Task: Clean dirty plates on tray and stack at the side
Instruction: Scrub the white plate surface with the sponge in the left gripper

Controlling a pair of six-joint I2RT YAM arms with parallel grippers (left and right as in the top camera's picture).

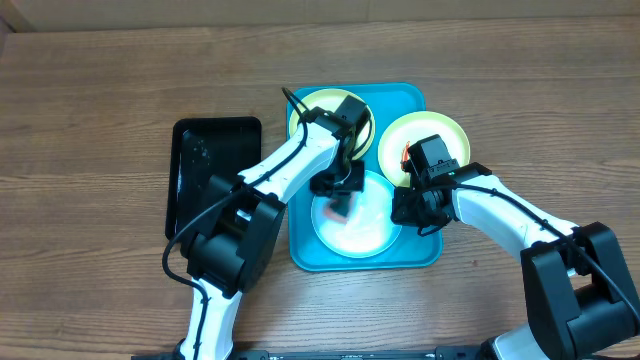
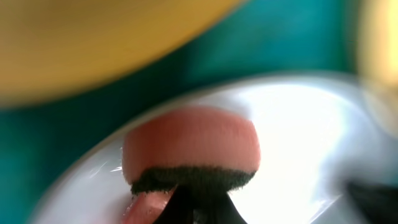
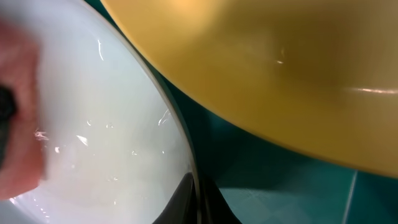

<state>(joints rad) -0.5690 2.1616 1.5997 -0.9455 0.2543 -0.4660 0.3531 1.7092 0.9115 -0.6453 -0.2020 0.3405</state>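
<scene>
Plates [image 1: 440, 135], arms [image 1: 290, 165] crowd tray [image 1: 310, 258]; black tray [image 1: 205, 160] blocks left.

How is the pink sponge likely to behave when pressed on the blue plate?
The sponge probably squashes easily: it looks like soft foam with a dark scrubbing layer. Being foam, it is likely light. On the glossy plate it may slide readily.
</scene>
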